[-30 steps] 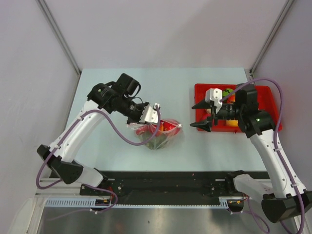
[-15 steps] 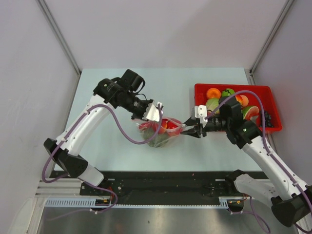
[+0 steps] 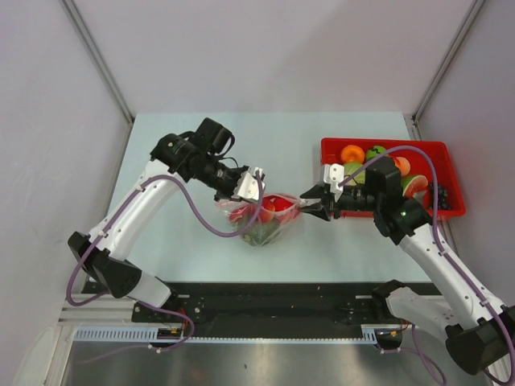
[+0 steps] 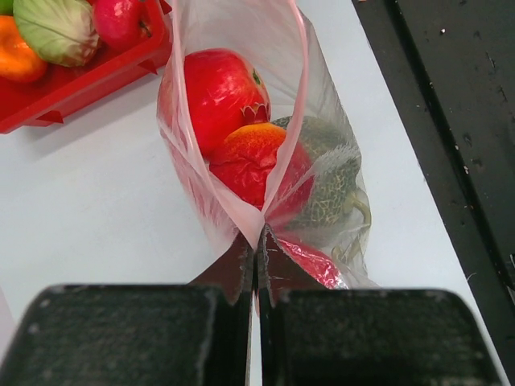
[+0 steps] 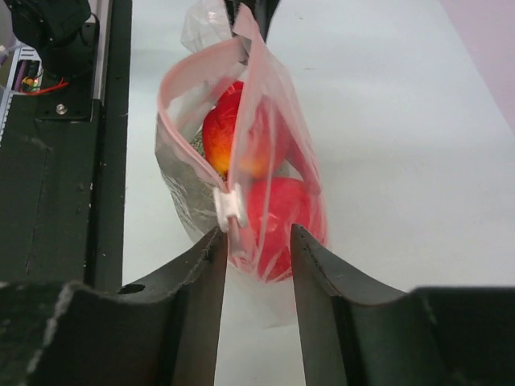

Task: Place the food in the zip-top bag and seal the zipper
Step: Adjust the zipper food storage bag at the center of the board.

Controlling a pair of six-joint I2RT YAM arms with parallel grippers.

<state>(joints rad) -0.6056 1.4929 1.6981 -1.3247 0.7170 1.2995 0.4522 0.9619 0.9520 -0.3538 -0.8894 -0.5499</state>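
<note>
my left gripper (image 4: pixel 257 259) is clamped on one end of the zip-top bag (image 3: pixel 261 219), which sits on the table (image 3: pixel 185 137) with food (image 4: pixel 217 88) inside. my right gripper (image 5: pixel 256 241) gapes around the white slider (image 5: pixel 232 207). the film looks thin, floppy and slippery, so i'd grab the stiffer zipper (image 5: pixel 197 66).

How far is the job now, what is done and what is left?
Done: several fruits sit in the zip-top bag. In hand: left gripper clamps one bag corner; right gripper, open, straddles the slider. Left: zipper gapes unsealed; red tray holds more fruit.
</note>
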